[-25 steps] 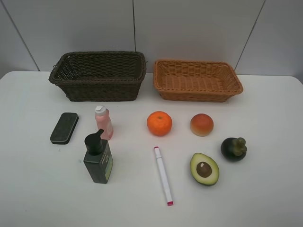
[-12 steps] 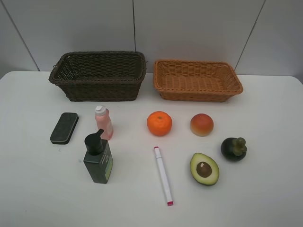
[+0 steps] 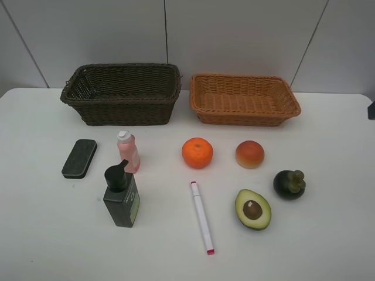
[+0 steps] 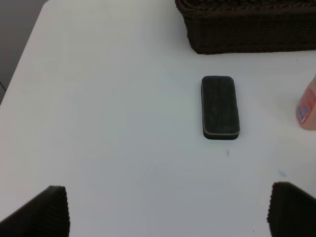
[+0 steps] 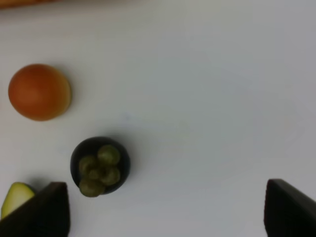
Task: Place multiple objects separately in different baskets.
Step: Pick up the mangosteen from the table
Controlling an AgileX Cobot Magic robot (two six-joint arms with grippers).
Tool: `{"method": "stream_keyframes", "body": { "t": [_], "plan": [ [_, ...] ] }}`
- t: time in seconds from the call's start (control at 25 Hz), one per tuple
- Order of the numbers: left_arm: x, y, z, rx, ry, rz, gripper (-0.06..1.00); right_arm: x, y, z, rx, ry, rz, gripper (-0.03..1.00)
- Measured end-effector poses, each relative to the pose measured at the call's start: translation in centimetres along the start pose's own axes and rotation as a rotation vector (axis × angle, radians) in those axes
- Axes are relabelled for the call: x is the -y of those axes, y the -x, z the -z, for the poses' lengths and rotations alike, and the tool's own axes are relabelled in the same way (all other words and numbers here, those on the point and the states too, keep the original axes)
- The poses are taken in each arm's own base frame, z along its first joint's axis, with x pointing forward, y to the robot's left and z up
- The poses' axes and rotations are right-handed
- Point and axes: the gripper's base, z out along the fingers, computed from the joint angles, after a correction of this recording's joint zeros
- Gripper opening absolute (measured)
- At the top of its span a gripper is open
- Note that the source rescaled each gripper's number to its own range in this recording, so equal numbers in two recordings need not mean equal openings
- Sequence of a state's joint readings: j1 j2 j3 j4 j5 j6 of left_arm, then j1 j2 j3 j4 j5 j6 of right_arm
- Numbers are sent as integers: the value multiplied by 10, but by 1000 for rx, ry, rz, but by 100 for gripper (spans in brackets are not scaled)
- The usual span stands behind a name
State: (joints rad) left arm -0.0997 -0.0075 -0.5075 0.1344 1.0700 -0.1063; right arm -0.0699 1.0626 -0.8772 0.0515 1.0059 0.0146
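From the high camera, eight items were seen spread on the white counter before a deep dark-brown woven wicker basket and a shallower orange-tan woven wicker basket. A black eraser block, a pink bottle and a dark-green pump bottle lay on the left, a round orange and a white marker in the middle, and a reddish-yellow peach, a dark mangosteen and an avocado half on the right. In the left wrist view, the left pincer was held released and empty. The eraser block lay ahead and apart, nearer one finger, its long axis running away toward the dark basket. In the right wrist view, the right pincer was likewise released and empty. The mangosteen lay just ahead, close to one finger, with the peach beyond it, so the right arm was judged the nearer for that fruit.
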Motion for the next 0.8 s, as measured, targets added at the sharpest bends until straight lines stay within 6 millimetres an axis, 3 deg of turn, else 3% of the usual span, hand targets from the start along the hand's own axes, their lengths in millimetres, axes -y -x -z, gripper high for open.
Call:
{"method": "stream_keyframes", "body": {
  "t": [0.4,0.8],
  "plan": [
    [0,0,0,0,0,0,100,-55,11,-76,-205,46,148,98],
    [0,0,0,0,0,0,100,-62,10,-138,-341,13,147,98]
  ]
}}
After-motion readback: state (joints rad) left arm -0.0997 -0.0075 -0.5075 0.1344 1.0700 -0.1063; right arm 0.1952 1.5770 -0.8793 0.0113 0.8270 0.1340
